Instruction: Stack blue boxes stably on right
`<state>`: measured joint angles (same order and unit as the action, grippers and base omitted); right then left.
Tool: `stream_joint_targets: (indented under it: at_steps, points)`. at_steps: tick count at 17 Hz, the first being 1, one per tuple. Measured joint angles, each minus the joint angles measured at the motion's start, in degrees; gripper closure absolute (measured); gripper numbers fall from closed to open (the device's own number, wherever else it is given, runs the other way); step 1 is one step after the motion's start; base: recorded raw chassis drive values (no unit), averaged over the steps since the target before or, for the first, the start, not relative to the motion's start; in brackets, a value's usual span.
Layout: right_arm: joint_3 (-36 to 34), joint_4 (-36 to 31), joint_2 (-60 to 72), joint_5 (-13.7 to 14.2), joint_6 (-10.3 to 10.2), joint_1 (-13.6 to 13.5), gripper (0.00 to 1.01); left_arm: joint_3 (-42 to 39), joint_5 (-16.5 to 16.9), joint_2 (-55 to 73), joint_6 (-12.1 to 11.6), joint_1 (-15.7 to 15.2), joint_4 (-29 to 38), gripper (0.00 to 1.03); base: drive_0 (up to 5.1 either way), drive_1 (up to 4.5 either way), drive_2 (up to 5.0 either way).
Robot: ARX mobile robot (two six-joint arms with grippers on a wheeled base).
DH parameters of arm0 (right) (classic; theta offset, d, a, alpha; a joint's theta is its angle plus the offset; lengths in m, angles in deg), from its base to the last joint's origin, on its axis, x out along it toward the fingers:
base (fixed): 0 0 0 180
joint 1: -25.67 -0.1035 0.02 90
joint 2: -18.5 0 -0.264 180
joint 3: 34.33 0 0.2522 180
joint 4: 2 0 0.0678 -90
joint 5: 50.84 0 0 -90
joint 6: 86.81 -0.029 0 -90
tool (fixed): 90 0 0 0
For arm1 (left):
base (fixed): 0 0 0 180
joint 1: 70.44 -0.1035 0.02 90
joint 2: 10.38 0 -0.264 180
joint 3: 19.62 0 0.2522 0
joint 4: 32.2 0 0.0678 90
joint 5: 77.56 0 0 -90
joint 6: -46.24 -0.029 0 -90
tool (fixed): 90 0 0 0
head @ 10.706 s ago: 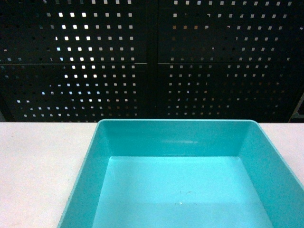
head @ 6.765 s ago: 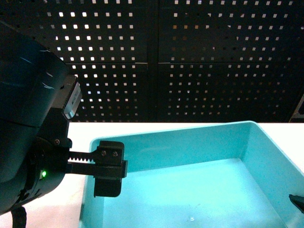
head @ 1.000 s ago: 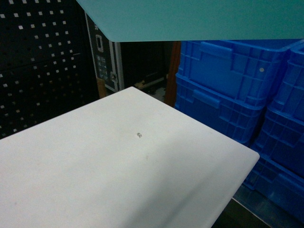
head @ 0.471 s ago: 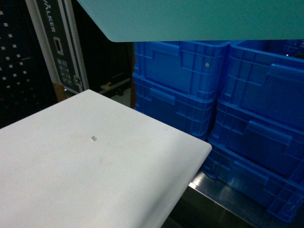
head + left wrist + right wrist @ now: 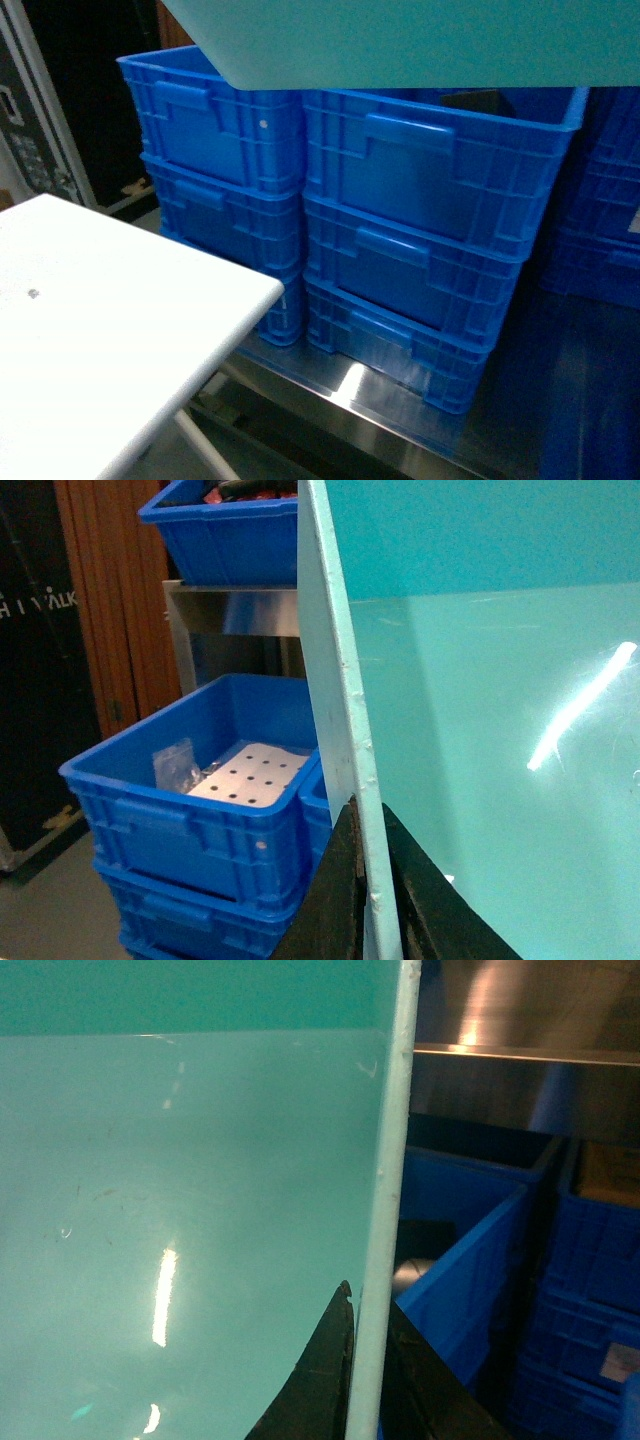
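The turquoise tub (image 5: 420,40) hangs above the stacked dark blue crates (image 5: 420,200) — left claw (image 5: 372,900) pinches its one side wall, right claw (image 5: 362,1380) the opposite one. The white tabletop (image 5: 90,340) lies left of the crates.

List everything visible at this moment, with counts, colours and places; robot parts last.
Light turquoise plastic tub: one, held up across the top of the head view, each side rim pinched by a gripper.
Dark blue ribbed plastic crates: two stacks of three on a steel shelf, more at right; leftmost top crate holds a white perforated sheet.
White table: one, lower left.
Black flight case: one, far left.
Left gripper: black, clamped on the tub's rim.
Right gripper: black, clamped on the opposite rim.
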<state>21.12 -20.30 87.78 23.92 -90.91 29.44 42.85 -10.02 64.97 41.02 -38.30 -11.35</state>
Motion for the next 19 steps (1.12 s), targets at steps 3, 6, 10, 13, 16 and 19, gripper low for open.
stream_joint_targets:
  at_steps: [3, 6, 10, 13, 16, 19]
  points:
    - [0.0, 0.0, 0.0, 0.0, -0.1, 0.0, 0.94, 0.0, 0.0, 0.0, 0.0, 0.0, 0.1, 1.01, 3.2, -5.28, -2.4]
    - [0.0, 0.0, 0.0, 0.0, -0.2, 0.0, 0.94, 0.0, 0.0, 0.0, 0.0, 0.0, 0.0, 1.01, 3.2, -5.25, -2.4]
    - [0.0, 0.0, 0.0, 0.0, -0.2, 0.0, 0.94, 0.0, 0.0, 0.0, -0.1, 0.0, -0.1, 1.01, 3.1, -5.36, -2.5]
    - [0.0, 0.0, 0.0, 0.0, -0.2, 0.0, 0.94, 0.0, 0.0, -0.2, -0.2, 0.0, 0.0, 1.01, 3.1, -5.32, -2.5]
    - [0.0, -0.4, 0.0, 0.0, -0.4, 0.0, 0.94, 0.0, 0.0, -0.2, -0.3, 0.0, 0.4, 1.01, 3.2, -5.26, -2.4]
    - [-0.1, 0.1, 0.0, -0.1, -0.4, 0.8, 0.94, 0.0, 0.1, -0.1, -0.3, 0.5, 0.4, 1.01, 3.1, -5.19, -2.3]
